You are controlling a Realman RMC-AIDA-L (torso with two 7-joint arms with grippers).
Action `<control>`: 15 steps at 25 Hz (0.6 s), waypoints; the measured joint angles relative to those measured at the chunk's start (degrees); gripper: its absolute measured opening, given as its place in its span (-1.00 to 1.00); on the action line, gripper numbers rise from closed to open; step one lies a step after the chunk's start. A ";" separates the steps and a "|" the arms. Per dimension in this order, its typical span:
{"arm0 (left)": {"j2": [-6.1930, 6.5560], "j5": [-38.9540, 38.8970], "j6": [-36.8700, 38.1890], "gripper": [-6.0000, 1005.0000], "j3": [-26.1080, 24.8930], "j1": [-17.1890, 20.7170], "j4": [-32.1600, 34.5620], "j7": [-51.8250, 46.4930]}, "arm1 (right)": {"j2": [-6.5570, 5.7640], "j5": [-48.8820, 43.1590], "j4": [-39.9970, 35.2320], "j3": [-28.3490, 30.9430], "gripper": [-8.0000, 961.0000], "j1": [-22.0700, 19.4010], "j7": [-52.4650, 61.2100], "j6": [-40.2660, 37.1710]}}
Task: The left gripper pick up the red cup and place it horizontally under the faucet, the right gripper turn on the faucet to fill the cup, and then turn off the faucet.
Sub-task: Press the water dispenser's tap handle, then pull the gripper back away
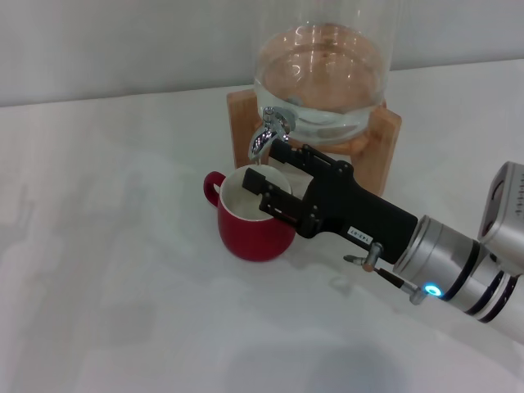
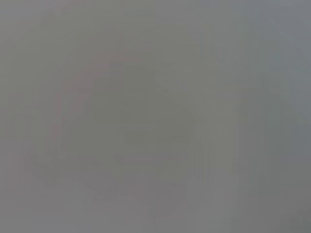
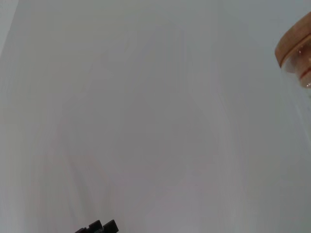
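Right end effector (image 1: 274,176) reaches in from the worktop's right edge, its tip at the faucet (image 1: 272,131) lever; whether its fingers are closed on the lever I cannot tell. The red cup (image 1: 252,213) stands upright under the spout, near the worktop's back edge, in front of the wooden stand (image 1: 385,143). Left end effector is out of sight. Judging by this, the filling step is in hand; next, working the lever.

Mostly bare white wall. At one edge of the view, part of the clear glass jar (image 3: 297,82) with its wooden lid on top. Small black gripper tips (image 3: 97,226) poke in at another edge; open or closed unclear.
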 joint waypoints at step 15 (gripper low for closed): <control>0.00 0.15 0.00 0.49 0.00 0.00 0.00 0.00 | 0.00 0.32 -0.20 0.00 0.38 -0.11 0.02 0.59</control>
